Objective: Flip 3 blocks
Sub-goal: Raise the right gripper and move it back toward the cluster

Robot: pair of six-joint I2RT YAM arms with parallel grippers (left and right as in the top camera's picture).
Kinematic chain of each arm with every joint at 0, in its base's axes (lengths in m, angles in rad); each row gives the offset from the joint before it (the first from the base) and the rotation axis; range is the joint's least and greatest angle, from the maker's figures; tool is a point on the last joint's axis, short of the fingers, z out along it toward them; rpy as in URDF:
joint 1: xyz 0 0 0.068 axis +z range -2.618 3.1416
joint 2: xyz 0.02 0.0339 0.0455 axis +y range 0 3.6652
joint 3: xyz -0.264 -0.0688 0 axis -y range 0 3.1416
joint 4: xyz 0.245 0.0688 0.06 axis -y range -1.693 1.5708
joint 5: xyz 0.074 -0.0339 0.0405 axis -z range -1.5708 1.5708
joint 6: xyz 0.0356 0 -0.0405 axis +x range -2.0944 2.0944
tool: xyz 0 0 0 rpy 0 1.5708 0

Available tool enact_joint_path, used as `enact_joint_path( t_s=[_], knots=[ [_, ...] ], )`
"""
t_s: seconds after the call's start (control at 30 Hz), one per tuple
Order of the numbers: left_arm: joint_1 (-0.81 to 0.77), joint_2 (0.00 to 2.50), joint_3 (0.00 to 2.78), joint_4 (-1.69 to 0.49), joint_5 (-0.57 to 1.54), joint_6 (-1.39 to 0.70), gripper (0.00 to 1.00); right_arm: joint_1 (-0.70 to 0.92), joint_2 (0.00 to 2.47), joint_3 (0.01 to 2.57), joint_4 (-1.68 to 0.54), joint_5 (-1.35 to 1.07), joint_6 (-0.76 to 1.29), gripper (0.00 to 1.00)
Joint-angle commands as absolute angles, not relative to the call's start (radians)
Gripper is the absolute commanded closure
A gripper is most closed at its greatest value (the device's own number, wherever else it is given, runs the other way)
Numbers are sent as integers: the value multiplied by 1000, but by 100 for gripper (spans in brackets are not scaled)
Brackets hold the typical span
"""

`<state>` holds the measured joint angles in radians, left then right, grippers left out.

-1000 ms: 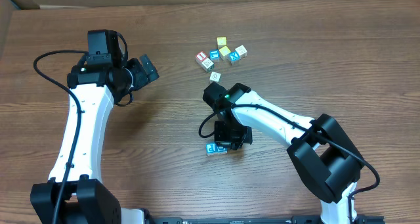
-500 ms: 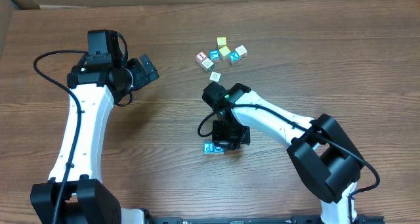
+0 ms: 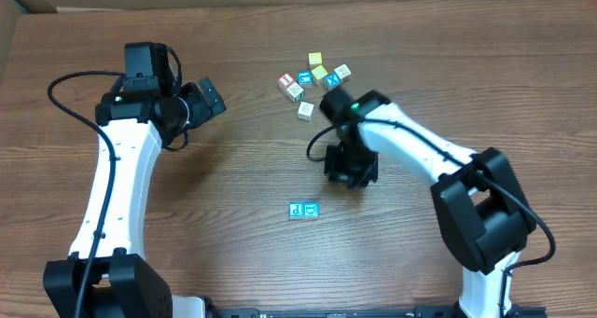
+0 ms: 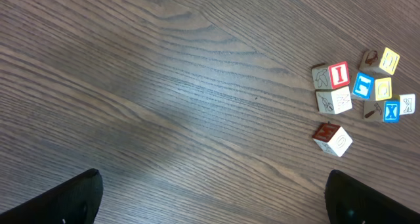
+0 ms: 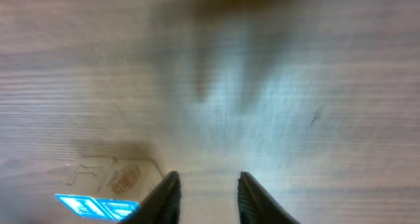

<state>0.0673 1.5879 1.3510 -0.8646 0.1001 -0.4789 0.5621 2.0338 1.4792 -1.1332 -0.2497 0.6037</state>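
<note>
Right gripper (image 3: 350, 172): now withdrawing to centre-right, jaws partly parted and empty.
"P" block (image 3: 297, 209) and blue-letter block (image 3: 311, 209): released, lying together at lower centre, likely flipped.
Red-lettered block (image 3: 305, 110): waiting below the upper cluster.
Left gripper (image 3: 210, 99): hovering, jaws wide.

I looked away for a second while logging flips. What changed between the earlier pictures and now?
The right gripper opened and drew back from the two blue-topped blocks, toward the far cluster, leaving them side by side. The left gripper, open, and the cluster stayed put.
</note>
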Motion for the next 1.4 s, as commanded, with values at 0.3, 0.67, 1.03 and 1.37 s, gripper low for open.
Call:
enact_joint_path(
  t_s=[0.3,0.67,1.03,1.37],
  knots=[
    [71,1582,1359,-863,96,-467,0,386,2010,1509,-1053,-173,545,0],
    [71,1582,1359,-863,96,-467,0,371,2010,1509,-988,-173,545,0],
    [71,1582,1359,-863,96,-467,0,371,2010,1509,-949,-173,545,0],
    [71,1582,1359,-863,96,-467,0,371,2010,1509,-947,-173,545,0]
  ],
)
